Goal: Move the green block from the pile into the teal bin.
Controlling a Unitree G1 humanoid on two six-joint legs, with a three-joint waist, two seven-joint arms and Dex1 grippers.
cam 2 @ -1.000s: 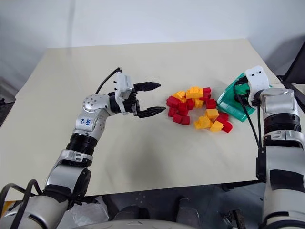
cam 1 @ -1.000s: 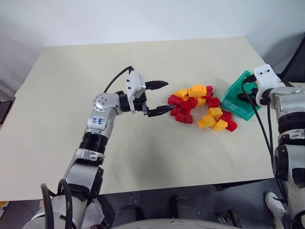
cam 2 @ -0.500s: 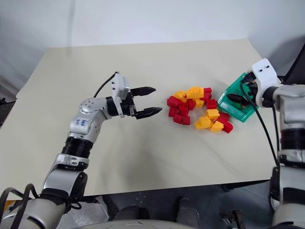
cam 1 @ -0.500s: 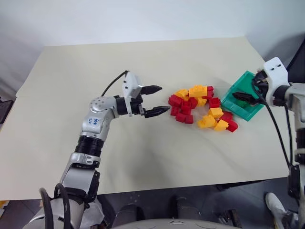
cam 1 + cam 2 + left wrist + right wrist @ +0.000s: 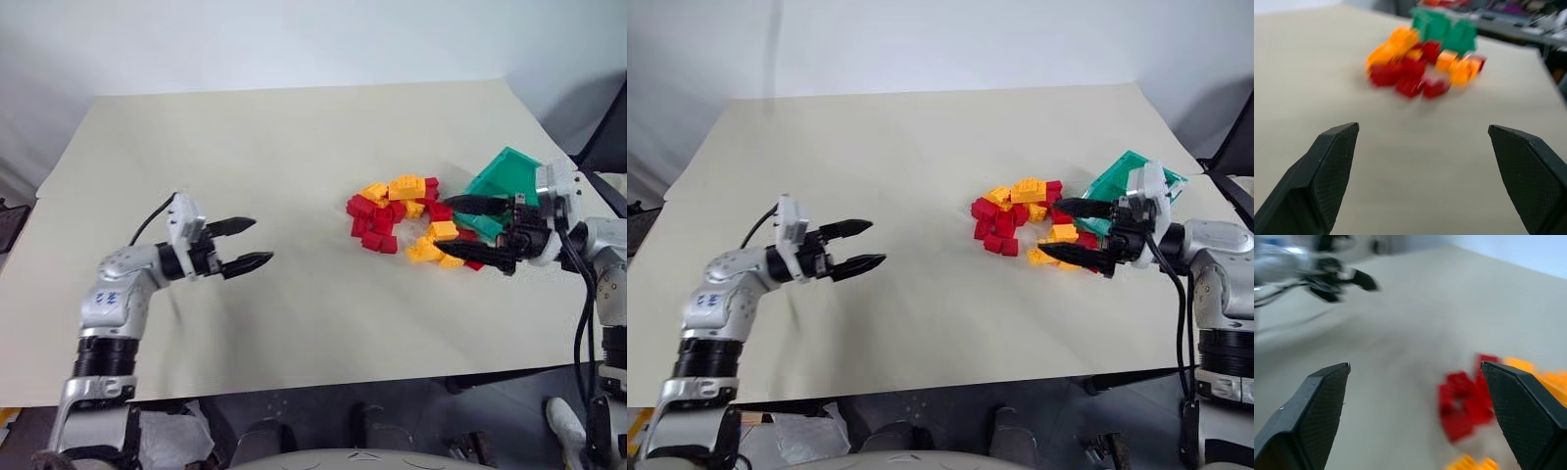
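Two grippers are seen over a matte beige table [image 5: 294,147], smooth and flat, with sharp corners.

Left gripper [image 5: 247,242]: spread wide, nothing held, black tapered fingers [image 5: 1327,171] with fine cross-hatched pads, pointed across bare tabletop toward the bricks and well apart from them.

Centre-right: the pile [image 5: 407,220] is made up of small glossy studded plastic bricks, red, yellow and orange, loosely heaped in a rough arc. Blurred red and orange lumps are given in both wrist views.

Right gripper [image 5: 470,235]: also spread wide and empty, its textured wedge-shaped fingers [image 5: 1312,406] reaching in over the right edge of the pile, one finger above the bricks and one along their near side.

Far right: the teal bin [image 5: 505,171] is set just behind that gripper, hard plastic, rectangular, sloping walls, partly hidden by the wrist.

Green block: location cannot be told; no dark-green brick is made out in the pile, and the bin's inside is hidden.
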